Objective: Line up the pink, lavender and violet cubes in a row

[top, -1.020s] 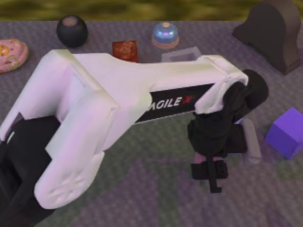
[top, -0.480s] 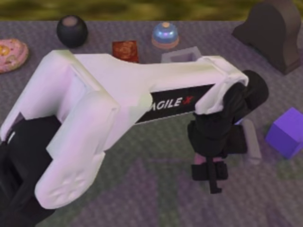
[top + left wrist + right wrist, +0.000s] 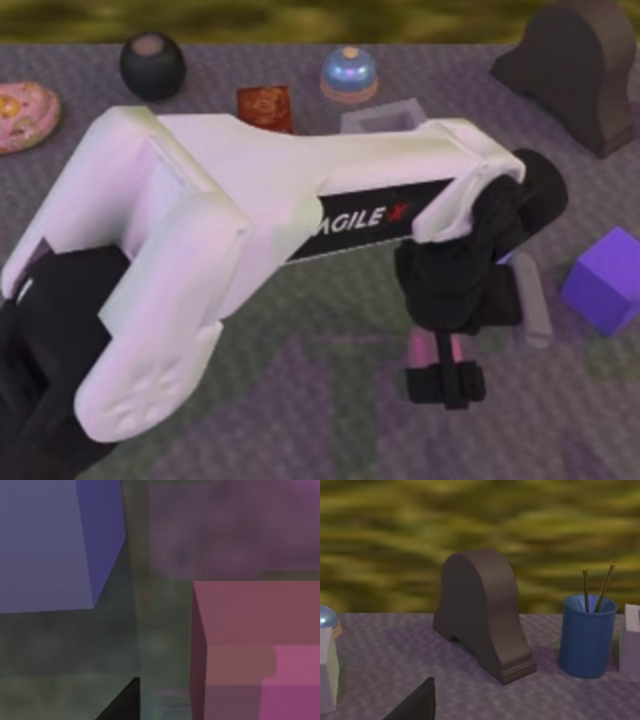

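My left arm reaches across the table, and its gripper (image 3: pixel 445 372) points down right of centre. The pink cube (image 3: pixel 250 645) rests on the table just beneath it and peeks out under the wrist (image 3: pixel 419 348). One dark fingertip (image 3: pixel 127 702) stands apart from the cube's side, with nothing held, so the gripper is open. The lavender cube (image 3: pixel 45 545) sits close beside the pink one; from above the wrist hides nearly all of it. The violet cube (image 3: pixel 605 280) lies apart at the right edge. My right gripper (image 3: pixel 420 705) is parked outside the top view.
Along the back stand a doughnut (image 3: pixel 25 115), a black ball (image 3: pixel 152 65), a patterned red cube (image 3: pixel 265 107), a bell (image 3: pixel 350 75), a grey hollow box (image 3: pixel 385 118) and a dark arched block (image 3: pixel 580 70). A blue pen cup (image 3: pixel 585 635) stands beside that block.
The left gripper has opened, one finger shifting slightly toward the table's front, and the pink cube now shows beneath it. The cubes and the right arm have not moved.
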Robot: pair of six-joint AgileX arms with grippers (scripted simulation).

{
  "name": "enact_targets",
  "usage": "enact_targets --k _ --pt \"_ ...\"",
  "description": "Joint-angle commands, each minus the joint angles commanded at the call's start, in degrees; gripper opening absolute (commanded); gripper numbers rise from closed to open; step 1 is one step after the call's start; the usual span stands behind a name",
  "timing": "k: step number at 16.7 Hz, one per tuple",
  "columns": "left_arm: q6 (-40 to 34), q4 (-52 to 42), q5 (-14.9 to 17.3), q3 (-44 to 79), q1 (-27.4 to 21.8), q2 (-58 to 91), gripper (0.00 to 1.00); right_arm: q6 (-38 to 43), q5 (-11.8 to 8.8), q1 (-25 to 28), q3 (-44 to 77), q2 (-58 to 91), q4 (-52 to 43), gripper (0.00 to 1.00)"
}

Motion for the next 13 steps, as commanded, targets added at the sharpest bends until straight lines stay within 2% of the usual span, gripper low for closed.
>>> enact_targets --k 8,13 --pt "0.05 -0.21 -0.01 0.2 0.11 -0.05 1.0 0.0 0.0 0.0 0.0 0.0 0.0 1.0" --pt "-0.03 -9.0 -0.02 6.98 0.79 -1.7 1.0 0.0 0.0 0.0 0.0 0.0 0.0 1.0"
